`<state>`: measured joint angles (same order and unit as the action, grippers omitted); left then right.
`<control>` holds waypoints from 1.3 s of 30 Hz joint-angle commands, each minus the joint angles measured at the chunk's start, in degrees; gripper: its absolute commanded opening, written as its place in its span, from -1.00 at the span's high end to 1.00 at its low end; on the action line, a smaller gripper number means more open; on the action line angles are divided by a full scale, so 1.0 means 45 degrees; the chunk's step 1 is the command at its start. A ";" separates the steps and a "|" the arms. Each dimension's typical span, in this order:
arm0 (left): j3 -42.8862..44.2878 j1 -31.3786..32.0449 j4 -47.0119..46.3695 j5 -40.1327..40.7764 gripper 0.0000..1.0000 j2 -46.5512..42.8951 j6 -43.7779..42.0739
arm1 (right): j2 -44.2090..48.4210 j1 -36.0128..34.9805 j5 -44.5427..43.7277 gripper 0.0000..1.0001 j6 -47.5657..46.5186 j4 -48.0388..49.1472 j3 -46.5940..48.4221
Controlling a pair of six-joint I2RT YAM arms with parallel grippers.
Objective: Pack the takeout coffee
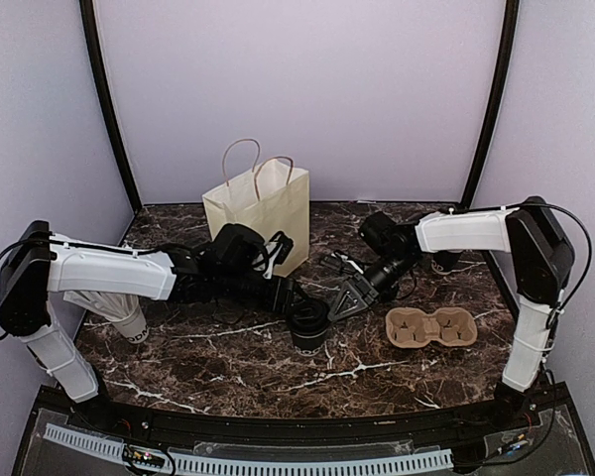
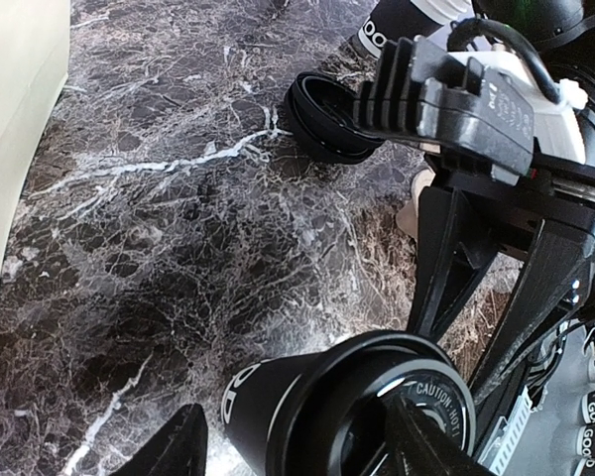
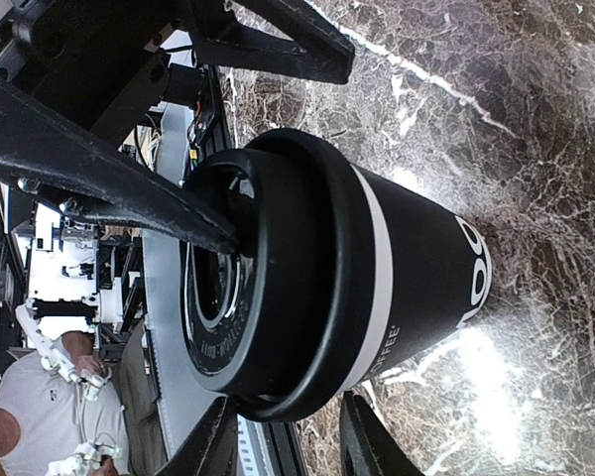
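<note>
Coffee cup [image 1: 307,325]: black with a white band and white lettering, upright near the middle of the tabletop [image 1: 208,367], outside the tray.
Lid [image 3: 278,268]: black and round, seated on the cup's mouth, with raised caution lettering on its face.
Tray [image 1: 431,327]: tan moulded pulp with two holes, lying flat at 3 o'clock of the cup, near it but apart.
Left fingers [image 2: 178,451]: reach in from the cup's 10 o'clock and are spread to either side of the lidded top. One lies against the lid's face and the other shows a gap to the rim, so they are released around the cup.
Right fingers [image 3: 208,451]: reach in from the cup's 2 o'clock, tips parted at the lid's edge. I cannot tell whether they pinch the rim or only stand beside it.
Bag [image 1: 263,213]: cream paper with twisted handles, upright at 11 o'clock of the cup, toward the back of the tabletop.
White cup [image 1: 129,322]: at 9 o'clock of the coffee cup, well apart, partly under the left forearm.
Surface: dark brown marble with white veins.
</note>
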<state>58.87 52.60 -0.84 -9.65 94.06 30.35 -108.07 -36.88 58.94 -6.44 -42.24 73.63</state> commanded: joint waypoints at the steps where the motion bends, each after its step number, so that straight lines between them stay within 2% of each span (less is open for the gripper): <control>1: -0.0501 -0.0050 0.0335 -0.0046 -0.26 -0.0052 0.0154 | -0.0493 -0.0181 -0.1242 0.30 0.0634 0.0420 -0.0072; 7: -0.1146 -0.0060 0.0226 -0.0036 -0.19 -0.0071 0.0595 | -0.1424 -0.0180 -0.5074 0.54 0.1413 0.0334 -0.0509; 15: -0.1786 -0.0048 0.0067 0.0130 -0.15 0.0504 0.0986 | -0.2079 -0.0178 -0.6161 0.62 0.1430 0.0158 -0.0517; 20: -0.1798 -0.0059 -0.0296 0.0222 -0.15 0.0450 0.0906 | -0.1767 -0.0257 -0.4816 0.54 0.0963 0.0209 -0.0290; 24: -0.1335 -0.0049 -0.0522 0.0498 -0.20 -0.0219 0.0053 | -0.0699 -0.0269 -0.2396 0.34 -0.0099 -0.0247 0.0211; 27: -0.0744 -0.0060 -0.0547 0.0489 -0.26 -0.0757 -0.0760 | 0.0234 -0.0280 -0.1335 0.20 -0.0733 -0.0486 0.0365; 31: -0.0349 -0.0048 -0.0744 0.0605 -0.33 -0.1281 -0.1442 | 0.0996 -0.0265 -0.1096 0.11 -0.1054 -0.0627 0.0310; 39: 0.0475 -0.0058 0.0001 0.1016 -0.46 -0.1884 -0.1241 | 0.1007 -0.0207 -0.1604 0.14 -0.1357 -0.1033 0.0714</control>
<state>58.54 52.34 -4.08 -6.85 89.60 25.23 -104.18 -37.63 53.67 -10.76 -45.21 75.13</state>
